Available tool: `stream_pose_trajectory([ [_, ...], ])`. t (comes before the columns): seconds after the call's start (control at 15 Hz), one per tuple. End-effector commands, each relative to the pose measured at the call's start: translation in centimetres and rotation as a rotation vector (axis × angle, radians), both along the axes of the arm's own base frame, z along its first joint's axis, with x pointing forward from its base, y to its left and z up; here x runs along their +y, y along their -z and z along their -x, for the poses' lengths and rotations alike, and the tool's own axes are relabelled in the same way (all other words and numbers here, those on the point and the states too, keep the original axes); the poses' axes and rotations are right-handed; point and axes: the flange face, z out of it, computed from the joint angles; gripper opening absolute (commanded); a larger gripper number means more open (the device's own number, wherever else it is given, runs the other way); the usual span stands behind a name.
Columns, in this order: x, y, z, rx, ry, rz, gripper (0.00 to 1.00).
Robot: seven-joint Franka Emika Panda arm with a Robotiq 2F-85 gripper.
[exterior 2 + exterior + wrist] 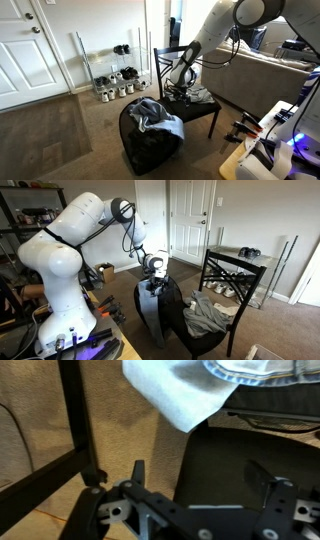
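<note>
Black metal-framed chair [205, 108] stands with a bulky black laundry hamper [148, 152] against it, crumpled pale grey-blue cloth [160, 122] draped over the hamper, lying loose and ungripped, with the gripper [179, 92] just above it, jaws wide apart, empty.

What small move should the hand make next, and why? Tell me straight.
Probably ease the hand forward toward the pale cloth. Its jaws stand wide open with nothing between them, above a dark surface, and the cloth lies just beyond the fingertips, untouched.
</note>
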Motion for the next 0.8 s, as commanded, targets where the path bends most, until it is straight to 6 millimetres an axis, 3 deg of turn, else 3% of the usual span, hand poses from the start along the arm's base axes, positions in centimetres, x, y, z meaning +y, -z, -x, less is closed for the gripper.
stream_pose_trajectory([
  [0.0,-0.4,-0.2,2.5,0.117,0.058,-0.015,1.0],
  [0.4,0.0,1.6,1.4,0.148,0.067,-0.156,1.0],
  [0.73,0.3,1.8,1.7,0.141,0.065,-0.099,1.0],
])
